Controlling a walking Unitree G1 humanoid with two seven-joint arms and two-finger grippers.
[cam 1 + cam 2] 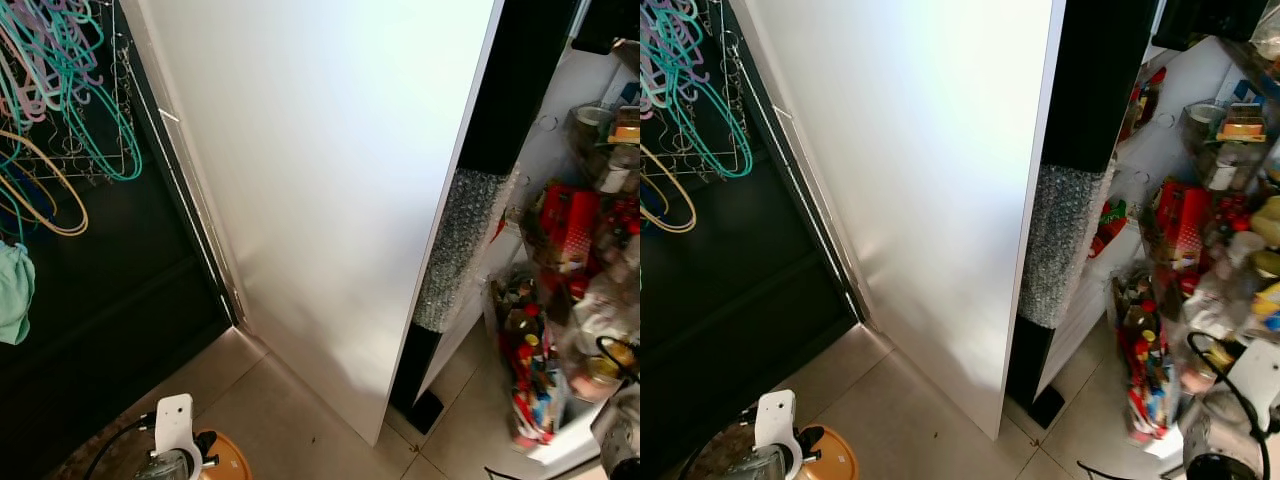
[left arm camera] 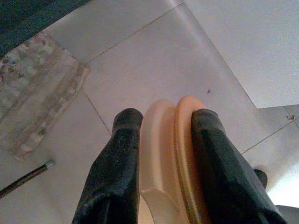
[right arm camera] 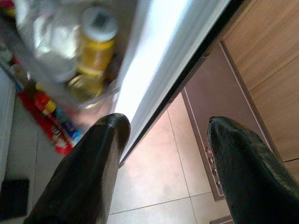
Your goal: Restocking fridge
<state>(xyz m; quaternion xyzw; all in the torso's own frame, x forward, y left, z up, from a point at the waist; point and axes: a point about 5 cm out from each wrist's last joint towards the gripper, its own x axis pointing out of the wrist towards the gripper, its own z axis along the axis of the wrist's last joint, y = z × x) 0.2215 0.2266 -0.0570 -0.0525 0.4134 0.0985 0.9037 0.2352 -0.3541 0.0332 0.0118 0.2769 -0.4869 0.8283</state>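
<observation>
A tall white fridge panel (image 1: 330, 200) stands before me, its black edge wrapped in bubble wrap (image 1: 455, 250). To its right, white shelves (image 1: 560, 300) are crammed with jars, bottles and red packets. My left gripper (image 2: 161, 121) hangs low over the tiled floor, shut on a round orange and cream thing (image 2: 175, 154) that sits edge-up between the black fingers (image 2: 117, 163). From the head view the same orange disc (image 1: 230, 460) shows at the bottom left. My right gripper (image 3: 166, 126) is open beside the shelves, close to a yellow jar (image 3: 96, 46) in clear plastic.
Coloured hangers (image 1: 60, 90) hang on a wire rack at the upper left against a dark wall, with a green cloth (image 1: 12, 290) below them. A patterned mat (image 2: 32, 93) lies on the floor tiles. A wooden cabinet (image 3: 266, 46) stands by the right arm.
</observation>
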